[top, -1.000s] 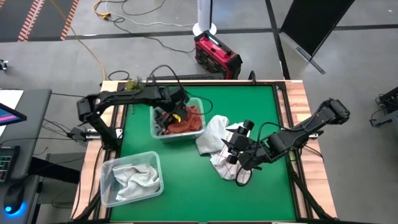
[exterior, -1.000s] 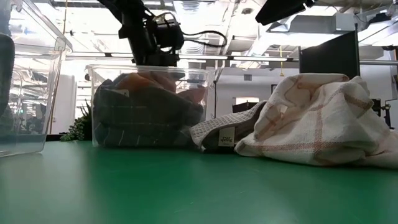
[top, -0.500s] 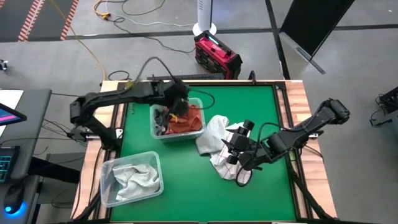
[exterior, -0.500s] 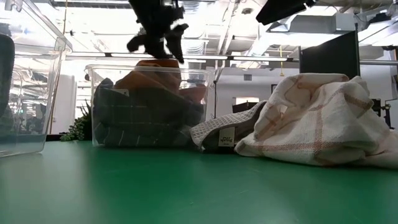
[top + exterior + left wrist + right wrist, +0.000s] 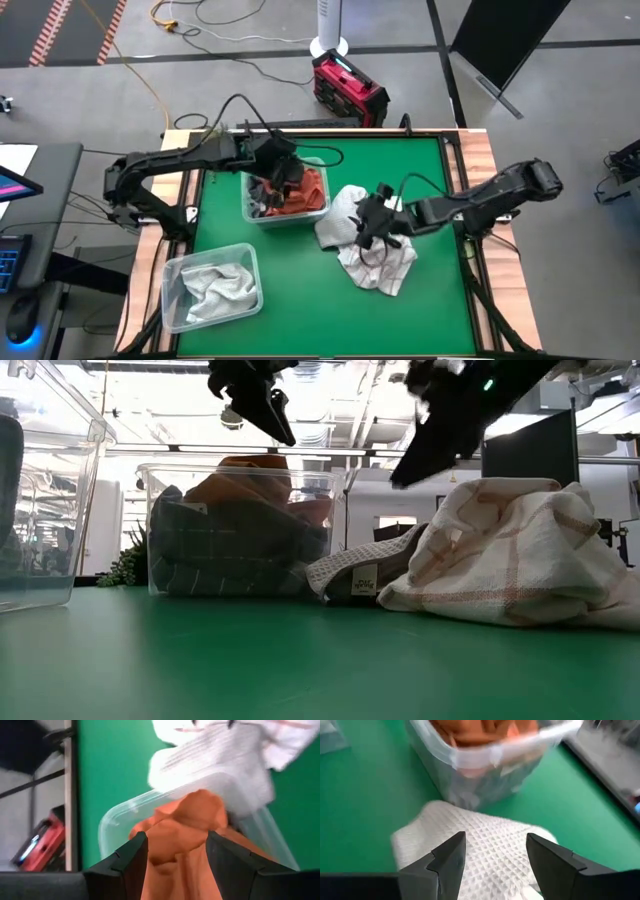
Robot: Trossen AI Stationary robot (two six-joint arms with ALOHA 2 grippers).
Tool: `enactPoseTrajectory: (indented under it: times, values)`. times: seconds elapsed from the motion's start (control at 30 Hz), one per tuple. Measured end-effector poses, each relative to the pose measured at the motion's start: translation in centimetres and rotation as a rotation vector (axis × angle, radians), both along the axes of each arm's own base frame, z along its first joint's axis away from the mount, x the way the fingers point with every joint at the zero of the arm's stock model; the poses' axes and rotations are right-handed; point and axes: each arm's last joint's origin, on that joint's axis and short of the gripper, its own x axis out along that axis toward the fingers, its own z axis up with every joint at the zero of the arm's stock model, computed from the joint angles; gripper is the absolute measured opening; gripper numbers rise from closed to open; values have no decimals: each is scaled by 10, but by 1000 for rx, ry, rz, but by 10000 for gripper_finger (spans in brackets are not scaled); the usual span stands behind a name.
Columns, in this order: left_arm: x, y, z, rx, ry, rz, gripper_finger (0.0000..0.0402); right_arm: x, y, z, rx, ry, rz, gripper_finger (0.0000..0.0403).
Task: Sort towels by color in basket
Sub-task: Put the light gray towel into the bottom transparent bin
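Under the right gripper's [image 5: 492,857] wide, empty fingers the white waffle towel [image 5: 485,852] looks soft and light, best pinched at a raised fold.

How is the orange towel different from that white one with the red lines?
The orange towel is plain rust-coloured; the white towel with red lines carries a thin grid. The orange towel sits inside a clear bin, below the open left gripper; the white one lies bunched on the green table. Both are soft, crumpled cloths.
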Motion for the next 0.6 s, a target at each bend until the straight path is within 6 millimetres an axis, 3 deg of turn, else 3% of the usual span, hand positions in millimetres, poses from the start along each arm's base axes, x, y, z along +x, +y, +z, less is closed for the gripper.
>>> enactPoseTrajectory:
  times: [0.27,0.37,0.47,0.6]
  values:
    - [1,-17,1,55,22,106,192,25,-24,-52,32,179,1,238]
    - [1,-24,1,64,27,104,192,33,-32,-65,31,250,4,216]
    - [1,-30,1,85,33,105,192,40,-39,-73,65,298,37,150]
    - [2,-36,1,101,36,99,192,45,-44,-74,66,331,78,31]
